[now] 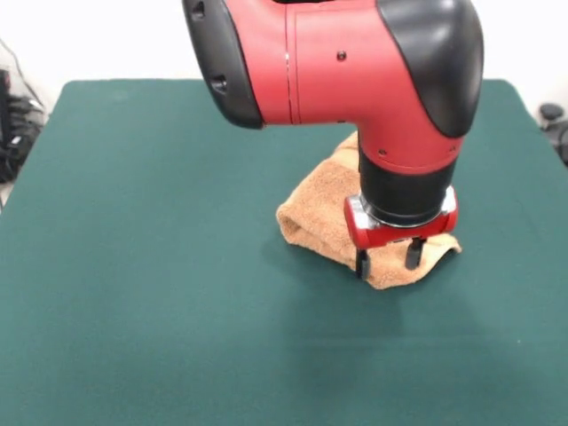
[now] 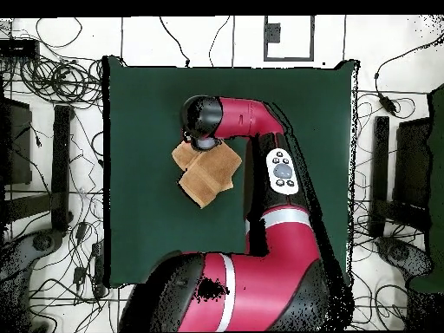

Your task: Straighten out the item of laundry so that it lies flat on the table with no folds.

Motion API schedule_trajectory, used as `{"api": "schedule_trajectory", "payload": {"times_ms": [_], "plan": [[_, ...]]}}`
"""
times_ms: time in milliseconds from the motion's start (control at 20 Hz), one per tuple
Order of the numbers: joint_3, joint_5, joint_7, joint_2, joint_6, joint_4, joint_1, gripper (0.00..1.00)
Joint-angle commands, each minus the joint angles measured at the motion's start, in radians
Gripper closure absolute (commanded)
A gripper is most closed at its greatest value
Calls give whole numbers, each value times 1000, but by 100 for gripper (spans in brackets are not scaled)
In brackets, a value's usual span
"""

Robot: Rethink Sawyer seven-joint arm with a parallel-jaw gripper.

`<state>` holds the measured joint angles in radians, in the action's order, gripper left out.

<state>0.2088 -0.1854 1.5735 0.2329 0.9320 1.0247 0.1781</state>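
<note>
The tan-orange towel point(image 1: 321, 211) lies crumpled and folded over itself on the green table point(image 1: 133, 231), right of centre in the front view. My gripper point(image 1: 389, 259) hangs straight down over the towel's near edge, its two dark fingers point(image 1: 362, 263) spread apart, tips at the cloth's surface with nothing pinched between them. In the overhead view the towel point(image 2: 211, 175) shows as overlapping folded layers on the table point(image 2: 143, 217), left of centre. The arm's black wrist point(image 2: 201, 118) covers the towel's top end and hides the gripper there.
The red arm point(image 2: 277, 173) reaches from the bottom of the overhead view across the table's right half. Cables point(image 2: 52, 78) and dark equipment point(image 2: 17, 139) lie on the floor around the table. A black object point(image 1: 552, 114) sits off the table's far right corner.
</note>
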Motion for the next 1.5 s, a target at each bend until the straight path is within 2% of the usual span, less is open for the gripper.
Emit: {"api": "schedule_trajectory", "payload": {"times_ms": [50,250,600,1500], "plan": [[123,-31,-168,55,-25,151,15,0],[127,-24,-138,117,-46,251,20,0],[145,-20,-95,185,-59,354,29,0],[142,-48,-56,156,-66,321,18,0]]}}
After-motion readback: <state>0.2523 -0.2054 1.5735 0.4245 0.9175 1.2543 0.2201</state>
